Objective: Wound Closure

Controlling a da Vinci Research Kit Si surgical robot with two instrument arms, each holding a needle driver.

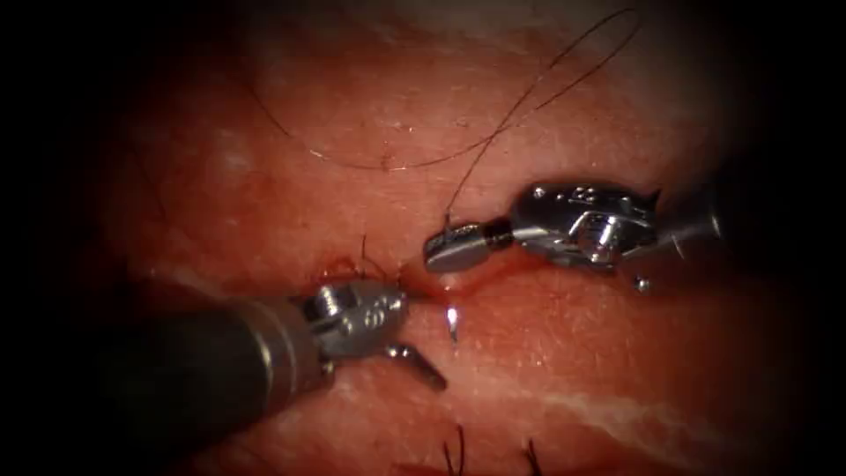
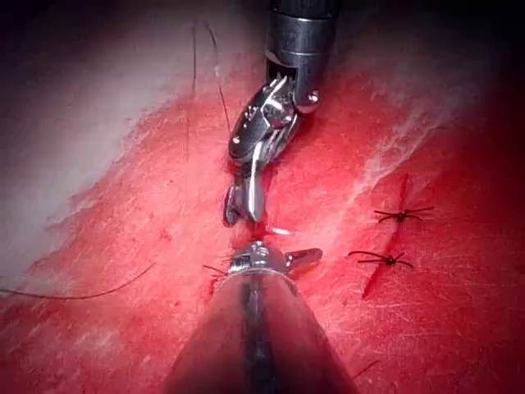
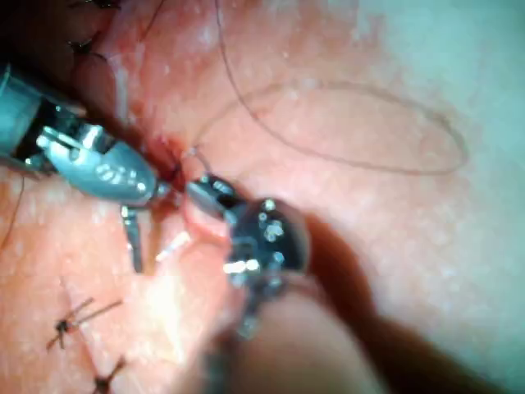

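Spreading wide and empty at the cut point(image 1: 458, 280), the left claw point(image 1: 401, 330) flanks the needle point(image 1: 452, 321) poking from the tissue point(image 1: 617, 353), while the right claw point(image 1: 438, 251) pinches the needle's tail end.

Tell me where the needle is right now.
The needle pokes its tip out of the tissue just below the cut in the endoscope view, between the left tool and the right tool; the right tool holds its tail end.
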